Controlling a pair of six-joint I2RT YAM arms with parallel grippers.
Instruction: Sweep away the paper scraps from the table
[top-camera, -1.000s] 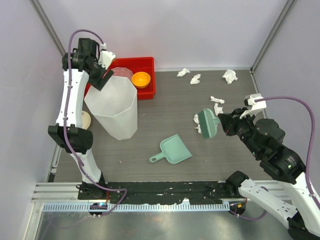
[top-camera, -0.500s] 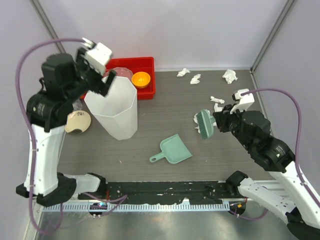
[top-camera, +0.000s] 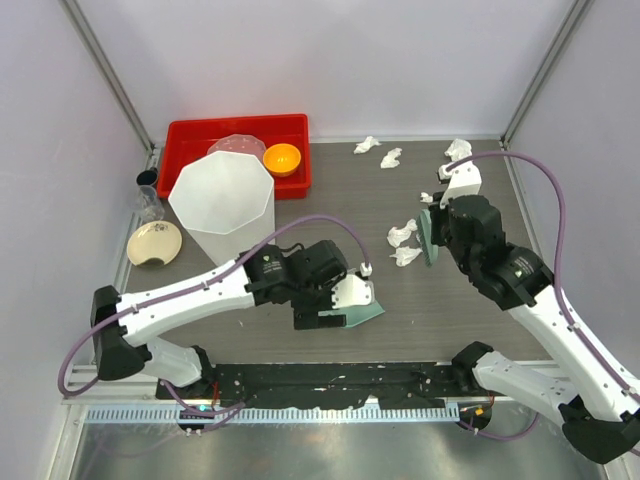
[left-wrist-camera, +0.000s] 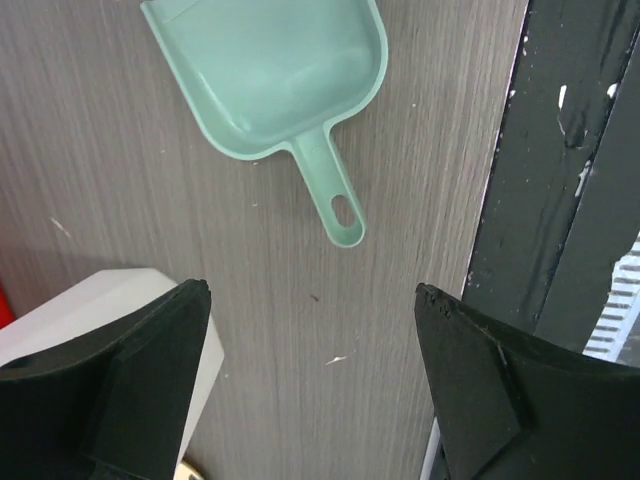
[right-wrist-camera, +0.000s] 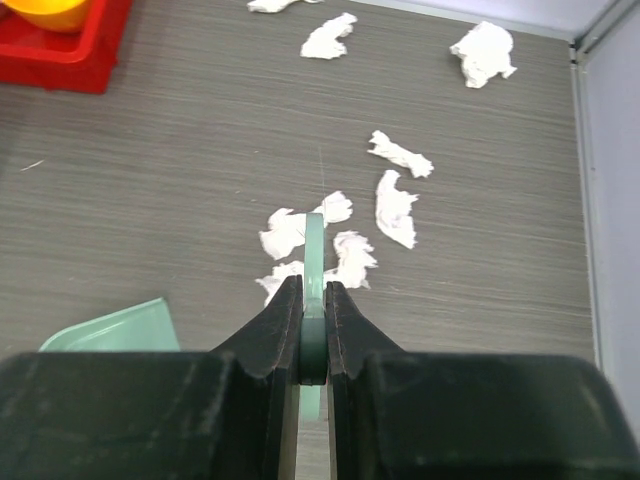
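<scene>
Presently, a brush is pinched on the right and a dustpan is straddled, ungrasped, on the left.
The fingers of the right gripper (right-wrist-camera: 313, 300) are pressed onto the thin mint-green edge of the brush (right-wrist-camera: 314, 250); the left gripper (left-wrist-camera: 312, 292) is held spread above wood-grain, with the smooth plastic dustpan (left-wrist-camera: 270, 70) and its looped handle (left-wrist-camera: 335, 195) lying just beyond the tips, close to the near edge of the table (top-camera: 330, 180). Crumpled, featherlight white paper scraps (right-wrist-camera: 395, 210) are clustered just past the brush, nearer the right edge, and others are strewn towards the far right corner. A hasty stroke is judged likely to flick wads wide of the pan; an unheld pan could be shoved away.
</scene>
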